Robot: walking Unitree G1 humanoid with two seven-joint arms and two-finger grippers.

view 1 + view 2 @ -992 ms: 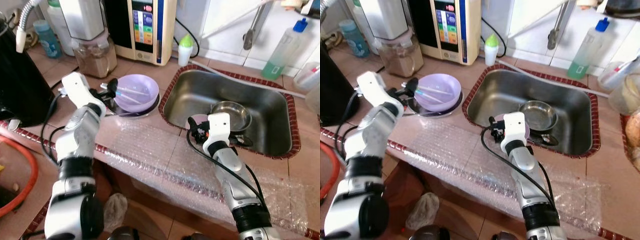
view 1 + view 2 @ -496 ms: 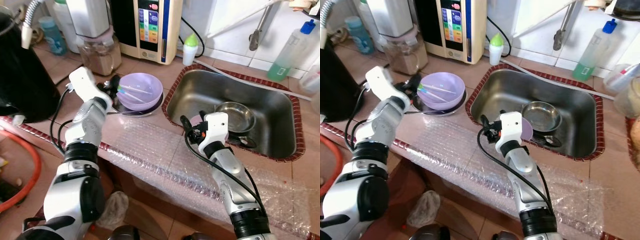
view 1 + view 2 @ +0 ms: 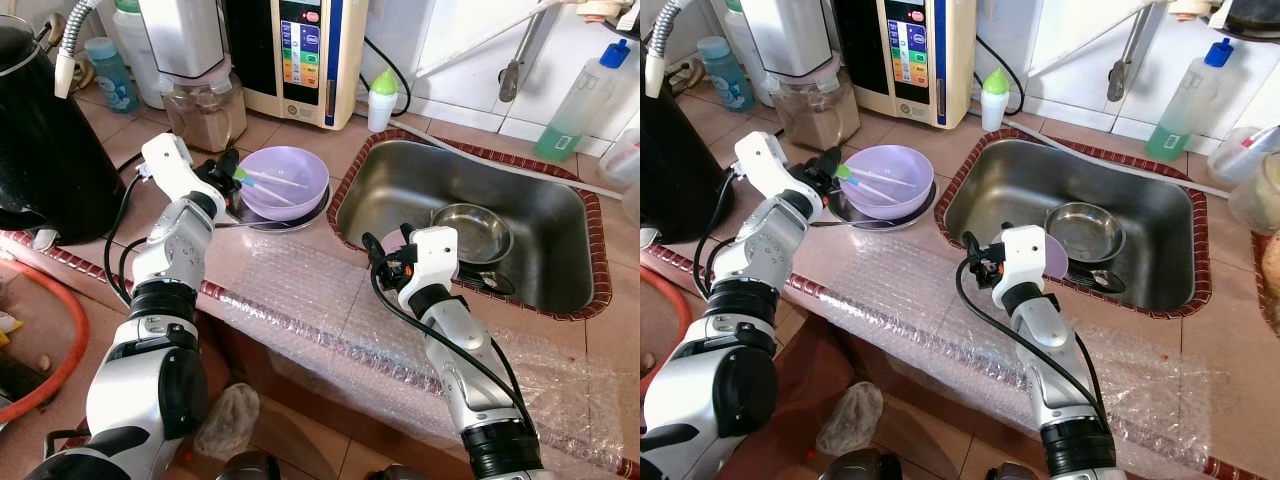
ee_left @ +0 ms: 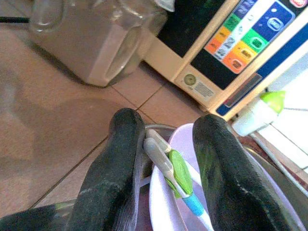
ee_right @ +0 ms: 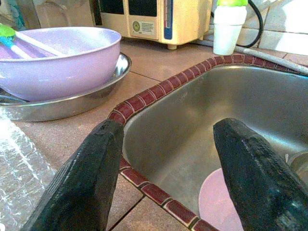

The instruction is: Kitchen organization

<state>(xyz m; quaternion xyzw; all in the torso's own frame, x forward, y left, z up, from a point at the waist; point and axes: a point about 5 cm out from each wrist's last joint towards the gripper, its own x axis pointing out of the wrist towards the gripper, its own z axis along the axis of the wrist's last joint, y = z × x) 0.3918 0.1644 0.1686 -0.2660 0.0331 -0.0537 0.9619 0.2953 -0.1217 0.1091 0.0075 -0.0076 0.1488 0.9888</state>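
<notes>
A lavender bowl [image 3: 290, 180] sits on a steel plate [image 3: 262, 217] left of the sink [image 3: 400, 180]. A green-and-blue handled utensil [image 4: 177, 175] lies across the bowl. My left gripper [image 3: 229, 168] is at the bowl's left rim, open, its fingers [image 4: 118, 163] straddling the handle's end. My right gripper [image 3: 386, 256] hovers open over the sink's near-left corner [image 5: 144, 103]. In the sink lie a steel bowl [image 3: 473, 222], a pale purple plate [image 3: 1053, 256] and a spoon [image 3: 1102, 280].
A water machine [image 3: 300, 50], a blender jar of brown powder [image 3: 205, 100] and a green-capped bottle [image 3: 380, 98] stand behind the bowl. A black kettle [image 3: 40, 130] is at the left. Bubble wrap [image 3: 300, 290] covers the counter's front. A soap bottle [image 3: 578, 95] stands behind the sink.
The whole view has shifted a little. The left forearm has swung in, with its gripper staying at the bowl's left rim. The right gripper holds at the sink corner.
</notes>
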